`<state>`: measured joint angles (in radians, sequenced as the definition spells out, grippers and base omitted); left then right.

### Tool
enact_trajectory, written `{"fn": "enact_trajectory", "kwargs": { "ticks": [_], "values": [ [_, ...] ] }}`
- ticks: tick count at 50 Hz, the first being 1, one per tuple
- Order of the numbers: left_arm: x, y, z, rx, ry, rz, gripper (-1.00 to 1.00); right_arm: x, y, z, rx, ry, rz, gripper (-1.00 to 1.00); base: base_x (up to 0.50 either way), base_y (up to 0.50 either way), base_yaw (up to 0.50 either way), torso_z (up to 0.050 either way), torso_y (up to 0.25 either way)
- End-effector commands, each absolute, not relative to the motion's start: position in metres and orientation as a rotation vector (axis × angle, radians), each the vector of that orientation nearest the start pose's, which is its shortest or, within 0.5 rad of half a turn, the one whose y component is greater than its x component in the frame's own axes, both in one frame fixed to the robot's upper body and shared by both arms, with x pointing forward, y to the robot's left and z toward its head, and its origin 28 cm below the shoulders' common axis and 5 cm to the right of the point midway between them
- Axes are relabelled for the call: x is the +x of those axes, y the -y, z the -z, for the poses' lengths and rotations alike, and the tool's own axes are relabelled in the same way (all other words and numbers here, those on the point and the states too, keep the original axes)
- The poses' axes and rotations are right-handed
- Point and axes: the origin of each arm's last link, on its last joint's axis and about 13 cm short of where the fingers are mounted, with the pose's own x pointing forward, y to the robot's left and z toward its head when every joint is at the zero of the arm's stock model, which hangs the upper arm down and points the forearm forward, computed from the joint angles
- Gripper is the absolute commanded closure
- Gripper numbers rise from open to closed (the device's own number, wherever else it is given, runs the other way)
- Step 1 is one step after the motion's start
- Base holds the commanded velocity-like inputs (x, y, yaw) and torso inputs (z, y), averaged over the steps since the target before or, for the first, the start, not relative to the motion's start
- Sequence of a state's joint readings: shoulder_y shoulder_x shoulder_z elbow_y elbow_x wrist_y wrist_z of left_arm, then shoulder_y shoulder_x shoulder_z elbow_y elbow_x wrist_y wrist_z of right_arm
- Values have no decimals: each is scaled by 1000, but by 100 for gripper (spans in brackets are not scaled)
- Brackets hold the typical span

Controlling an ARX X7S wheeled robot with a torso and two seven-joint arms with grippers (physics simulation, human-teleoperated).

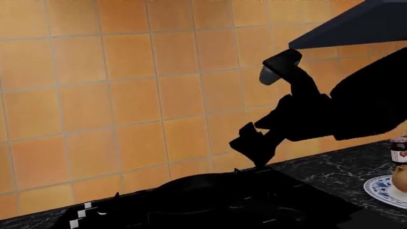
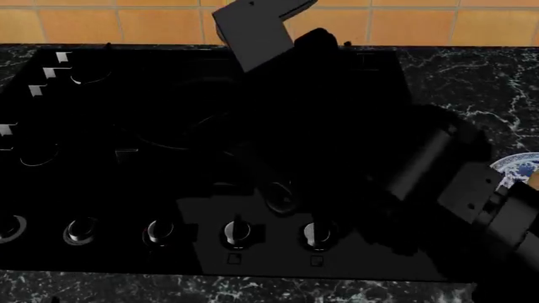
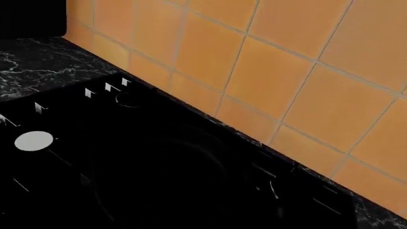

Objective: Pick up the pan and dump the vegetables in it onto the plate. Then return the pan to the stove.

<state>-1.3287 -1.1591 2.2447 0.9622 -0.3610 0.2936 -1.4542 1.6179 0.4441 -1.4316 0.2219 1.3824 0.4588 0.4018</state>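
Note:
The black pan (image 1: 190, 193) sits flat on the stove (image 1: 299, 205); it shows only as a faint dark ring in the head view (image 2: 173, 120) and the right wrist view (image 3: 168, 167). The vegetable, a tan onion (image 1: 401, 177), lies on the blue-rimmed plate (image 1: 379, 189) at the frame's edge. In the left wrist view my right gripper (image 1: 254, 151) hangs as a black silhouette just above the stove, beside the pan's rim, its jaws unreadable. The right arm (image 2: 421, 170) crosses the cooktop. My left gripper does not show.
A red-lidded jam jar (image 1: 399, 150) stands on the dark marble counter (image 1: 330, 174) behind the plate. An orange tiled wall (image 1: 127, 95) backs the stove. A row of silver-ringed knobs (image 2: 236, 233) lines the stove's front. The plate's edge (image 2: 514, 167) shows at the right.

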Motion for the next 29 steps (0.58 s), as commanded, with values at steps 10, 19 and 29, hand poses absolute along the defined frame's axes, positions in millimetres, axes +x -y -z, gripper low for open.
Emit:
{"fn": "enact_trajectory", "kwargs": {
  "ticks": [10,19,29],
  "values": [
    [98,-219,-169,99,355,258,-100,238,97,-259,-279,11,-348,-100,0,0,0,0,0],
    [99,-217,-169,101,357,266,-100,209,114,-246,-235,14,-275,-100,0,0,0,0,0],
    [101,-213,-172,107,358,283,-100,182,137,-233,-169,9,-174,-100,0,0,0,0,0]
  ]
}}
